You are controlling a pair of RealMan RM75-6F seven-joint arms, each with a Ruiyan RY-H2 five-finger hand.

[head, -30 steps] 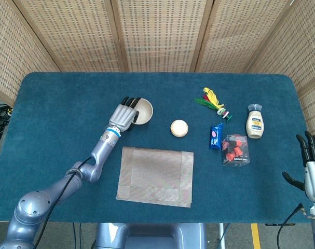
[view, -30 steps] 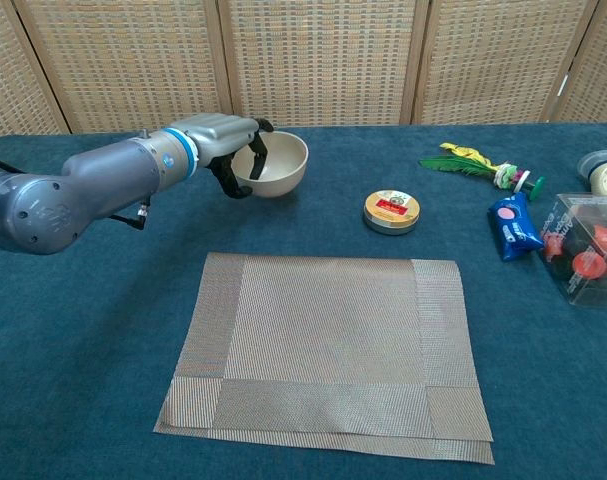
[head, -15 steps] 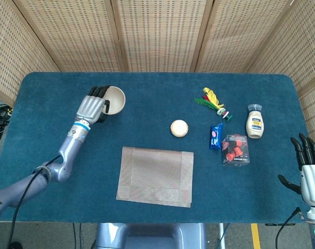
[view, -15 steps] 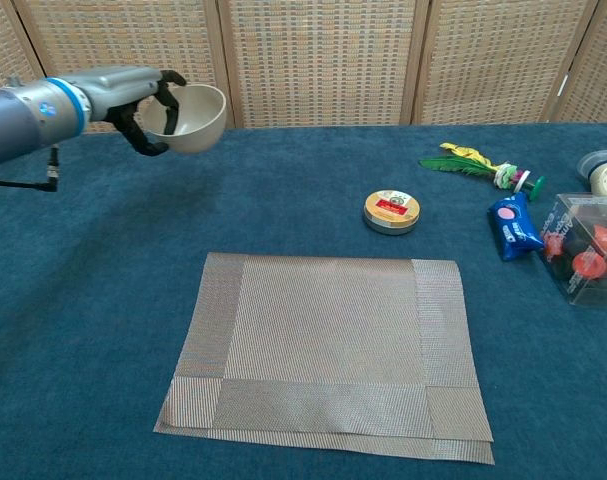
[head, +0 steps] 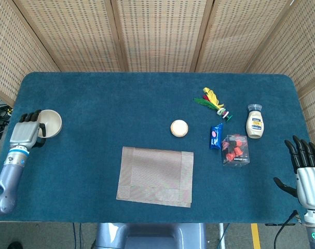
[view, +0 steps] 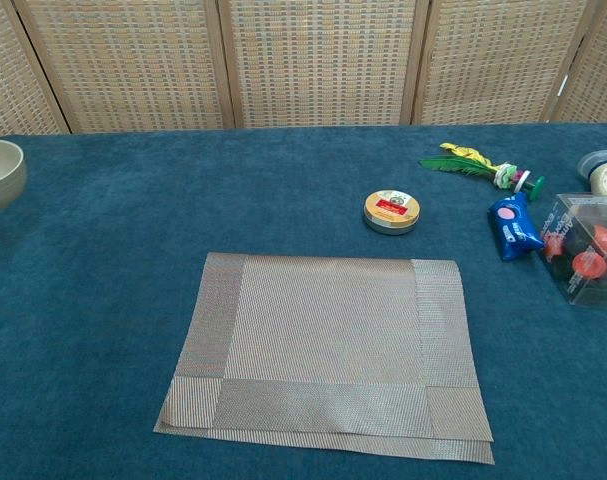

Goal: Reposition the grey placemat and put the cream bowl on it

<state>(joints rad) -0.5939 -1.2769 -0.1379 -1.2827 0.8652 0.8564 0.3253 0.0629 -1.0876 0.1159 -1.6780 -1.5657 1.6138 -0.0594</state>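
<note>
We hold the cream bowl (head: 50,123) in our left hand (head: 26,132), fingers hooked over its near rim, far out at the left edge of the blue table (head: 95,104). The grey placemat (head: 155,176) lies flat near the front edge, well apart from the bowl and to its right. We judge the step in hand to be carrying the bowl: we should keep it level, the rim grip firm, and carry it left above the cloth rather than drag it, then lower it at the far left edge of the table. In the chest view only the bowl's edge shows at the far left. Our right hand (head: 304,171) hangs off the table's right corner, fingers spread, holding nothing
</note>
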